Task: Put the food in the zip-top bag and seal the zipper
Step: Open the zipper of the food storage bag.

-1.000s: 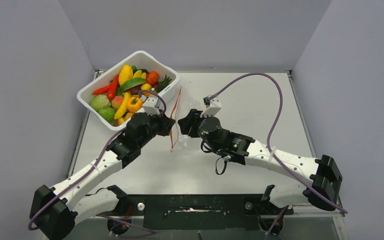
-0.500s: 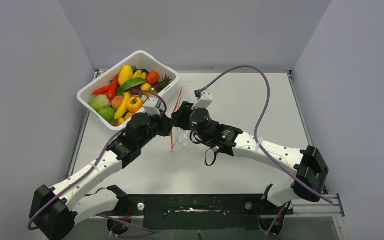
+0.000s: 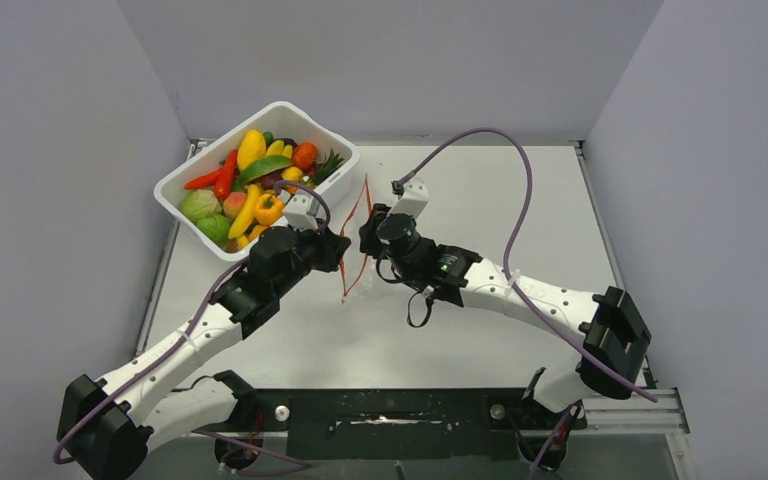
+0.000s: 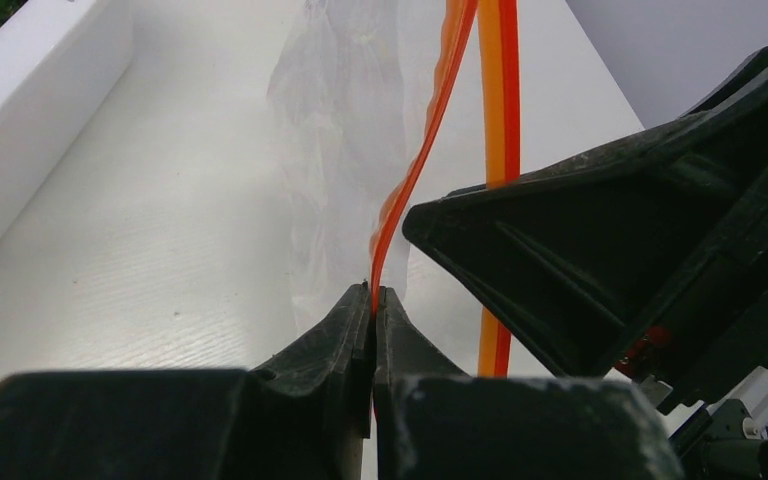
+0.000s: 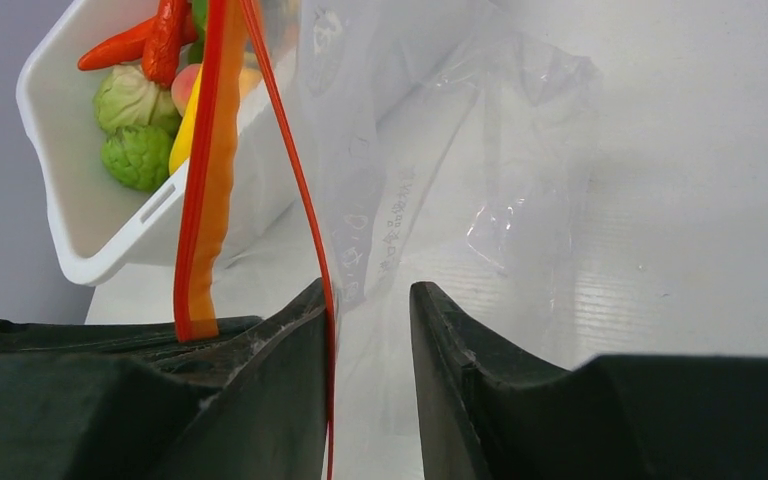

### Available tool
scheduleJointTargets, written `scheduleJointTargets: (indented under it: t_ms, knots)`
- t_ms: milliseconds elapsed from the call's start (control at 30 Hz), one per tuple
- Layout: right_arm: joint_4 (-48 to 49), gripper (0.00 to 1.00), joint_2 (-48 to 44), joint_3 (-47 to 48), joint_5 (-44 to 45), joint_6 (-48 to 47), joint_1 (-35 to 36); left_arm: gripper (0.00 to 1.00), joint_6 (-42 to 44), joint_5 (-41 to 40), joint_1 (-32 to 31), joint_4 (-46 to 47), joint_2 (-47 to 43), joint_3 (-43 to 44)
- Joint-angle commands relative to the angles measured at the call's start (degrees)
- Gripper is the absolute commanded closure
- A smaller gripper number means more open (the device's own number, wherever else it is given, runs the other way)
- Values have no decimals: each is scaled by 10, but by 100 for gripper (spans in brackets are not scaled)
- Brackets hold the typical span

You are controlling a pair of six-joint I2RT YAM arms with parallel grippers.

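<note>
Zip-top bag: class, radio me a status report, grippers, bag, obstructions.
Left gripper shut on zipper lip. Right gripper open at the other lip. Zip-top bag empty, mouth parted; food in white tub. Nothing blocking the mouth.

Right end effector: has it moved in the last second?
Yes. The right end effector has shifted left in the top view, toward the white tub and the zipper.
</note>
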Motion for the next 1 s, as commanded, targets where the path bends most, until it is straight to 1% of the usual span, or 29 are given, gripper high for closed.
scheduleJointTargets:
  t_ms: [0, 100, 133, 267, 300, 367, 433, 533, 600, 633, 733, 767, 800, 867, 967]
  knots:
    - [17, 70, 25, 40, -7, -23, -11, 100, -5, 9, -3, 46, -12, 33]
    - [-38, 95, 28, 75, -8, -62, -32, 100, 15, -2, -2, 29, -15, 47]
    - [-69, 100, 18, 85, 2, -71, -41, 100, 30, -20, -2, 12, -16, 56]
    - [-146, 100, -60, 95, 33, -120, -66, 100, 59, -147, 1, -45, -16, 86]
    - [-162, 100, -80, 94, 46, -127, -65, 100, 60, -168, 3, -48, -16, 87]
    - [-184, 100, -122, 88, 64, -137, -65, 100, 56, -183, 9, -49, -14, 85]
    - [-189, 100, -160, 72, 66, -142, -66, 100, 45, -174, 14, -42, -9, 80]
    - [-184, 100, -202, 50, 58, -148, -67, 100, 30, -139, 16, -27, 2, 72]
    - [-152, 100, -220, 32, 34, -161, -64, 100, 19, -113, 16, -24, 13, 73]
    - [-132, 100, -225, 18, 16, -166, -63, 100, 14, -95, 16, -18, 17, 74]
    - [-99, 100, -223, -5, -41, -170, -65, 100, 12, 6, 16, 32, 13, 59]
    - [-104, 100, -216, -7, -47, -169, -65, 95, 8, 38, 16, 52, 8, 50]
    - [-114, 100, -209, -6, -50, -168, -65, 87, 3, 59, 16, 70, 2, 42]
    - [-145, 100, -192, 2, -34, -162, -68, 75, -4, 93, 16, 93, -14, 29]
    - [-170, 100, -179, 0, -32, -147, -87, 58, -2, 123, 16, 93, -28, 24]
